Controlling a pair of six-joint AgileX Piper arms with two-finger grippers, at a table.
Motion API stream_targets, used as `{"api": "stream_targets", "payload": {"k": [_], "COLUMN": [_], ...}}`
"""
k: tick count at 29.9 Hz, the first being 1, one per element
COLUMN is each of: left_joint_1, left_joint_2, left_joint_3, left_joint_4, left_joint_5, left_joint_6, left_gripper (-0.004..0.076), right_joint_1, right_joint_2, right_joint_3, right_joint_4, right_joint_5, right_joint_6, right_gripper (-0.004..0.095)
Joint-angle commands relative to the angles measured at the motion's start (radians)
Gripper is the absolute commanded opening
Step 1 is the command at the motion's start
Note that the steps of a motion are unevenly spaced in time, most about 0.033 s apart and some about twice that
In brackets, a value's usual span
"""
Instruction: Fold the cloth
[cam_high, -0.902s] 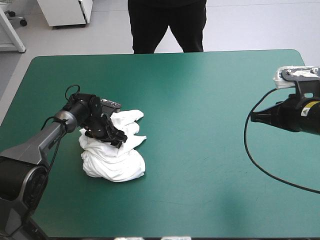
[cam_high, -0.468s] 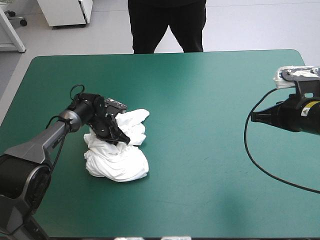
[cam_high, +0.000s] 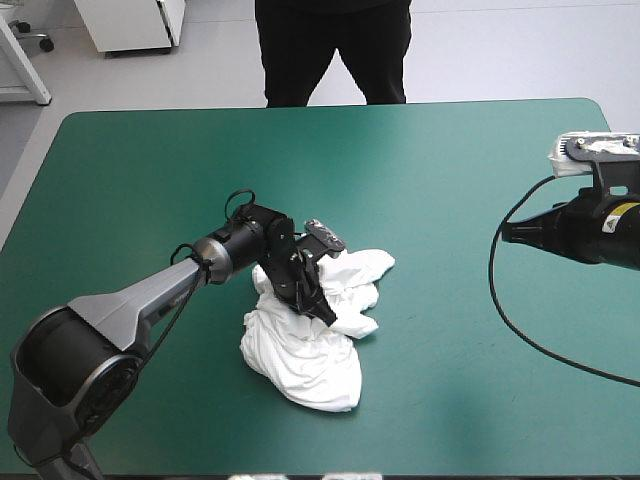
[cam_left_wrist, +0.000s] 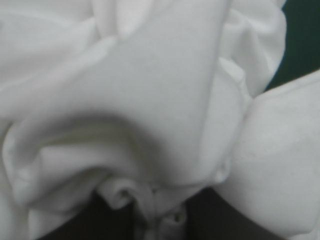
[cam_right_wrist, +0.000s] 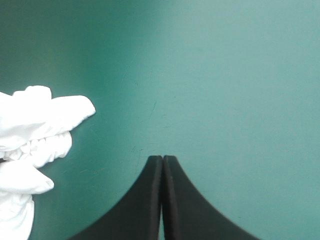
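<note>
The left gripper (cam_high: 312, 292) reaches in from 8 o'clock and is buried in the top of the T-shirt (cam_high: 305, 360), a crumpled white heap lying just toward 6 o'clock of the table's middle on the teal-green cover (cam_high: 420, 170). One lobe of the heap sticks out toward 3 o'clock of the gripper, and the bulk sags toward 6 o'clock of it. In the left wrist view the T-shirt (cam_left_wrist: 150, 100) fills nearly everything with soft rolls. The left gripper (cam_left_wrist: 157, 220) is clenched on a small pinched fold, its black fingers (cam_left_wrist: 85, 225) all but meeting with the cloth between them.

The right gripper (cam_high: 505, 233) hangs at the table's 3 o'clock edge, well apart from the heap and pointing toward 9 o'clock. In its own view the right gripper (cam_right_wrist: 163, 159) is clamped tight on nothing, its fingers meeting in one pointed arch over bare cover. The T-shirt (cam_right_wrist: 35, 120) lies ahead of it, toward 8 o'clock.
</note>
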Motion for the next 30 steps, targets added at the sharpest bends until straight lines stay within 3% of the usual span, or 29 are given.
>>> {"api": "stream_targets", "payload": {"k": [1, 11, 14, 16, 19, 21, 26, 30], "left_joint_1": [-0.056, -0.097, -0.097, -0.097, -0.097, -0.097, -0.097, -0.062], "left_joint_2": [-0.042, -0.042, -0.044, -0.044, -0.044, -0.044, -0.054, -0.097], "left_joint_3": [-0.061, -0.08, -0.103, -0.129, -0.177, -0.226, -0.341, -0.356], "left_joint_4": [-0.052, -0.052, -0.059, -0.063, -0.055, -0.011, 0.122, 0.17], "left_joint_5": [-0.005, -0.044, -0.044, -0.042, -0.012, 0.035, 0.195, 0.245], "left_joint_6": [0.0, 0.052, 0.11, 0.114, 0.062, -0.019, -0.06, -0.097], "left_gripper": [-0.0009, 0.0014, 0.0136, 0.0268, 0.0462, 0.0518, 0.0498, 0.0472], "right_joint_1": [-0.007, -0.007, -0.007, -0.007, -0.007, -0.007, -0.007, -0.007], "right_joint_2": [-0.01, -0.01, -0.01, -0.01, -0.01, -0.01, -0.01, -0.01], "right_joint_3": [-0.025, -0.025, -0.025, -0.025, -0.025, -0.025, -0.025, -0.025], "right_joint_4": [-0.003, -0.003, -0.002, -0.002, -0.002, -0.002, -0.002, 0.0], "right_joint_5": [-0.003, -0.003, -0.003, -0.003, -0.003, -0.003, -0.003, -0.003], "right_joint_6": [0.004, 0.014, 0.016, 0.016, 0.016, 0.016, 0.016, 0.023], "right_gripper": [-0.0017, -0.0017, -0.0017, -0.0017, -0.0017, -0.0017, -0.0017, -0.0017]}}
